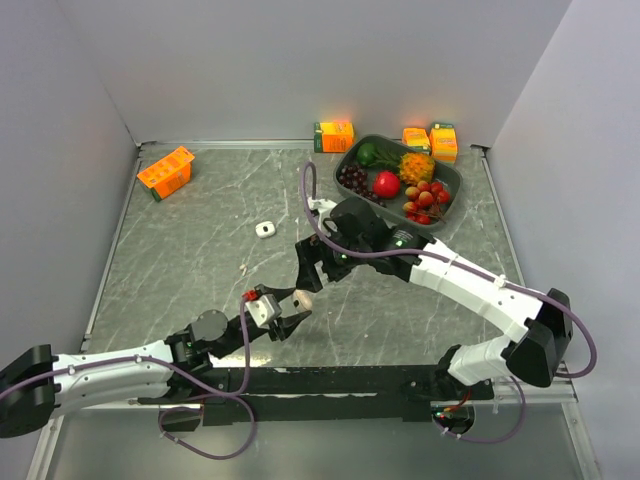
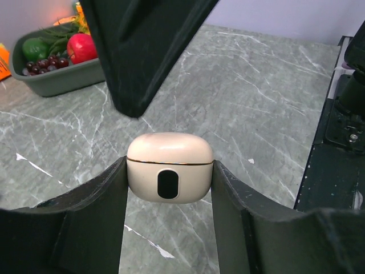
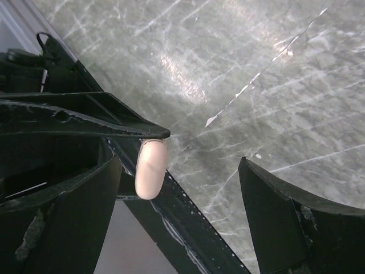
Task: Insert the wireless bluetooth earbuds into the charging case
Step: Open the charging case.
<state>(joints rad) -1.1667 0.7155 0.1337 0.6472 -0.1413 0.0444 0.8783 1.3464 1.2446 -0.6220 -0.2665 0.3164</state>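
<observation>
Clamping beige case (image 2: 170,167) in left jaws | long axis across jaws, lid closed | right jaws spread

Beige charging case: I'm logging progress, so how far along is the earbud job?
Done: the left gripper has the rounded beige plastic charging case clamped above the grey marble table. In hand: the open right gripper hangs close by. Left: the lid is shut, a small beige earbud is visible, and a small white rounded case lies on that table.
</observation>
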